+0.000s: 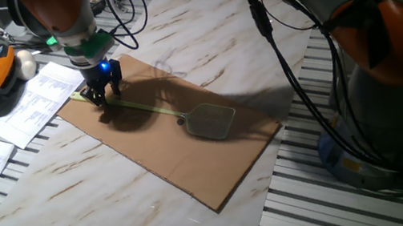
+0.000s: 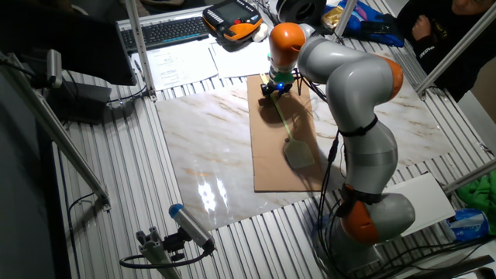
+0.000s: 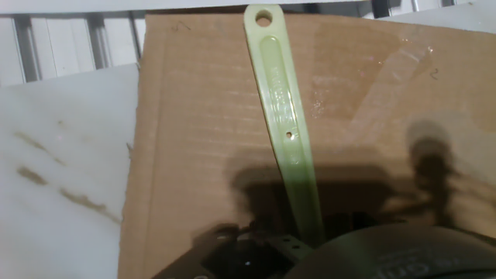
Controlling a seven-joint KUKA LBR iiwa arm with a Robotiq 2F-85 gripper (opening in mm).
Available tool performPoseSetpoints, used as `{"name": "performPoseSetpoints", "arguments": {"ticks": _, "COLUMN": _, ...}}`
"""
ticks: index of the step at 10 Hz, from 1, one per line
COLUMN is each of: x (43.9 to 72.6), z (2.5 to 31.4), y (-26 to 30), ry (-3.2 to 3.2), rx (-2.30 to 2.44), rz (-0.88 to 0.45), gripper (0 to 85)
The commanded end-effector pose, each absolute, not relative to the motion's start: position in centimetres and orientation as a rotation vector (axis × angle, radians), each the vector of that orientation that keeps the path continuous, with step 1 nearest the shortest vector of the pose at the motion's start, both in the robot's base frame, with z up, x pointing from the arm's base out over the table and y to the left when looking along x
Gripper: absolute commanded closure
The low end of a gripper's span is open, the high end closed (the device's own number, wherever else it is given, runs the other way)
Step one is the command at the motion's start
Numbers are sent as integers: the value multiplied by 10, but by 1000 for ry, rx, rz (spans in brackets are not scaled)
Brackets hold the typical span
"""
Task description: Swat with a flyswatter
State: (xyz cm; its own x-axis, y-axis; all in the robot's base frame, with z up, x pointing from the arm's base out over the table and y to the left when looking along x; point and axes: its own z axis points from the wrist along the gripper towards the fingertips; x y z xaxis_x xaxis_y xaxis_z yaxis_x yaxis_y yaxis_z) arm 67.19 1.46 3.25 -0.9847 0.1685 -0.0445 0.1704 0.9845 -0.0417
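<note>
**Swatter flat on cardboard, gripper at the handle end**

Marble-patterned tabletop [image 1: 74, 182] carries a cardboard sheet [image 1: 150, 149], papers [image 1: 30, 104] off to one side. Flyswatter [image 1: 186, 117] lies flat on the cardboard, mesh head well away from the gripper [image 1: 101, 92]. Gripper sits low over the handle near its hole end; cannot tell whether the jaws are pinching it. Judged light, thin, whippy, smooth plastic. Best hold: flat handle section, 1 firm pinch across its width.
</note>
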Motion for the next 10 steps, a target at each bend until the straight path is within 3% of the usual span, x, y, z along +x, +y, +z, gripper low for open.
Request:
{"name": "performPoseSetpoints", "arguments": {"ticks": 1, "x": 672, "z": 31, "y": 15, "ry": 3087, "rx": 266, "rz": -66, "gripper": 340}}
{"name": "performPoseSetpoints", "arguments": {"ticks": 2, "x": 672, "z": 29, "y": 16, "ry": 3083, "rx": 270, "rz": -63, "gripper": 510}}
{"name": "performPoseSetpoints", "arguments": {"ticks": 3, "x": 672, "z": 29, "y": 15, "ry": 3084, "rx": 263, "rz": -68, "gripper": 510}}
{"name": "performPoseSetpoints", "arguments": {"ticks": 5, "x": 673, "z": 29, "y": 14, "ry": 3094, "rx": 243, "rz": -33, "gripper": 850}}
{"name": "performPoseSetpoints", "arguments": {"ticks": 10, "x": 671, "z": 52, "y": 13, "ry": 3093, "rx": 257, "rz": -62, "gripper": 850}}
